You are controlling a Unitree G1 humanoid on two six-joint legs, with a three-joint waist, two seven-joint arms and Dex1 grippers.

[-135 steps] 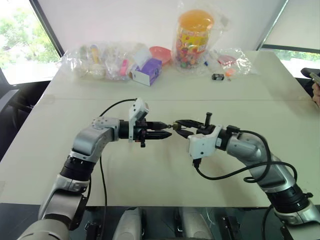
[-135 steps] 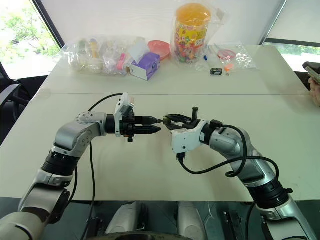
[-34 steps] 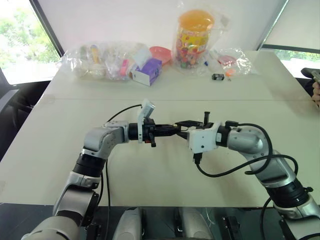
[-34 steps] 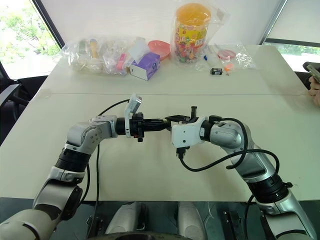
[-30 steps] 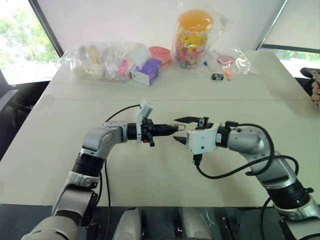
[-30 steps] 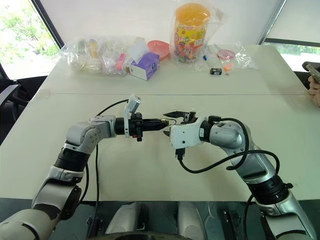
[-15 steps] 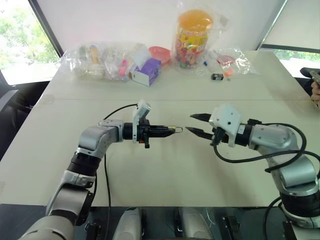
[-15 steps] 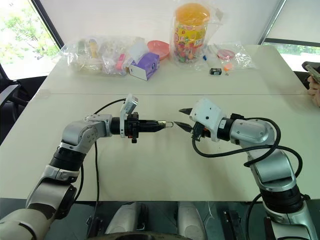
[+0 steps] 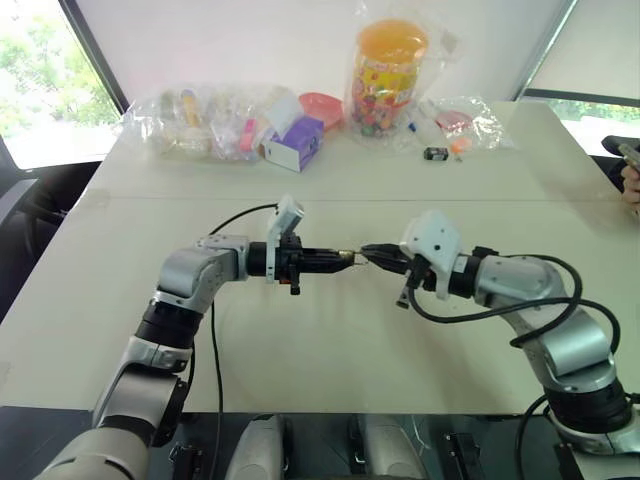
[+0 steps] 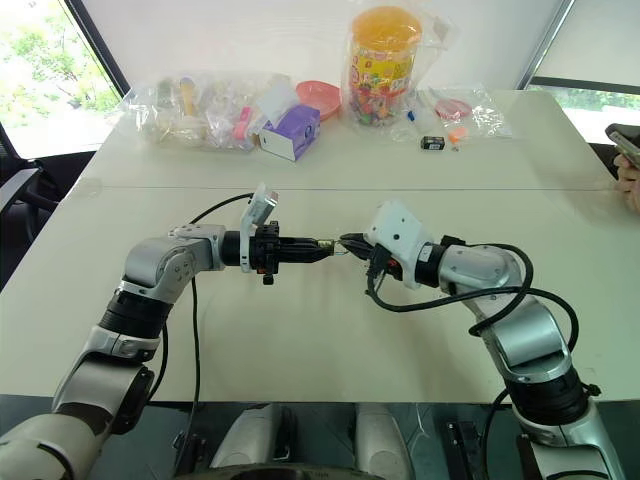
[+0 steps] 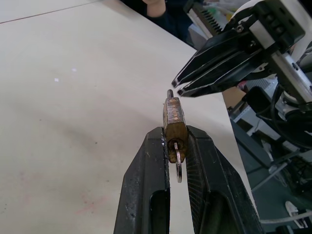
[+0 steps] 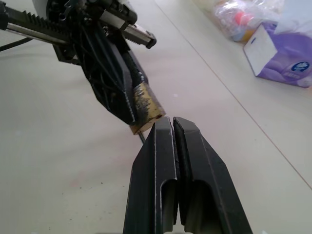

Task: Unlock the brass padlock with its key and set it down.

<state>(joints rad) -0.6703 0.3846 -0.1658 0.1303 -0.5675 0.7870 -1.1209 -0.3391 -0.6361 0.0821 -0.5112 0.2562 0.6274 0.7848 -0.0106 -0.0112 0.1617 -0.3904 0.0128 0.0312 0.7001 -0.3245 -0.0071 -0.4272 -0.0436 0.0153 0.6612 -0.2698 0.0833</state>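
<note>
From the head views, the left end effector (image 9: 345, 259) is seen held level above the pale surface (image 9: 330, 340), the brass padlock (image 9: 346, 258) pinched at its tip. The right end effector (image 10: 346, 240) is met tip to tip with it, fingers pressed together.

In the left wrist view, the padlock is clamped upright between the black fingers (image 11: 146, 195), a silvery key (image 11: 178, 168) lodged in its near end.

In the right wrist view, shut fingers (image 12: 158, 165) are brought right beside the padlock's silvery loop.
</note>
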